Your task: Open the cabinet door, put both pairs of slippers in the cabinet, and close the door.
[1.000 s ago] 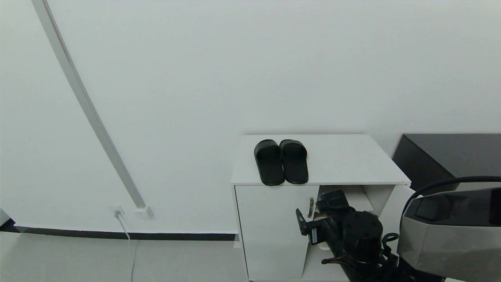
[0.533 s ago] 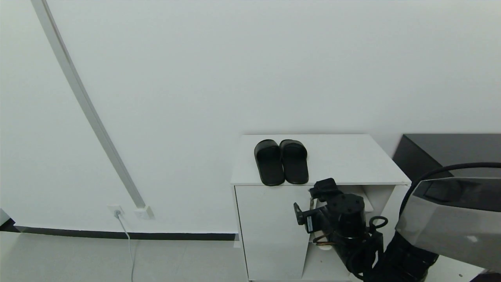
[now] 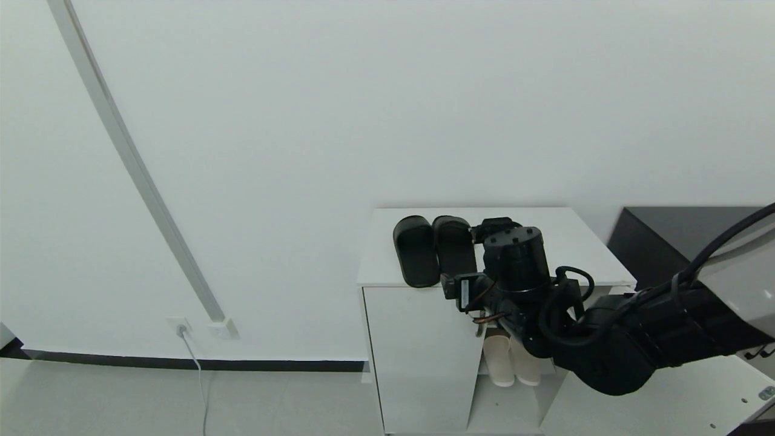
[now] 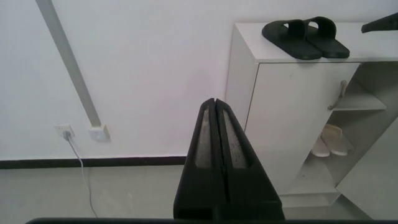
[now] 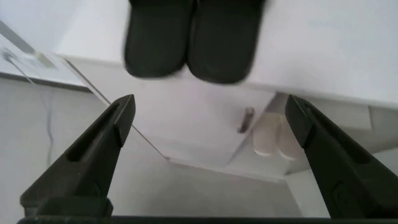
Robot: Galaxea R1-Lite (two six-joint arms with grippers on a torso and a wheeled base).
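— Room first?

— White wall (image 3: 363, 103), grey tiled floor (image 3: 121, 399), dark skirting (image 3: 200, 364) along the foot of the wall. Slanting white conduit (image 3: 130, 157) down to a socket (image 3: 180, 327) with a cable (image 3: 203, 387) plugged in. White cabinet (image 3: 575, 242) against the wall, dark table (image 3: 696, 236) just to its right.

— And the slippers?

— Black pair (image 3: 433, 249) side by side on the cabinet top, left of middle, reaching the front edge. White pair (image 3: 511, 363) inside, low in the open right half. Left door (image 3: 418, 357) shut, handle (image 4: 341, 94) at its right edge.

— Grippers?

— Right gripper (image 5: 210, 102) over the cabinet's front edge, just beside the black pair, fingers spread wide apart. Left gripper (image 4: 215, 102) off the cabinet's left side, fingers pressed flat together.

— Anything extra from the wrists?

— From the left wrist: a shelf (image 4: 357, 106) behind the handle, white pair on the level below. From the right wrist: a slanting view of the black pair, handle and white pair underneath.

— Any writing?

— Small white label (image 3: 463, 290) on the right wrist; print too small to read.
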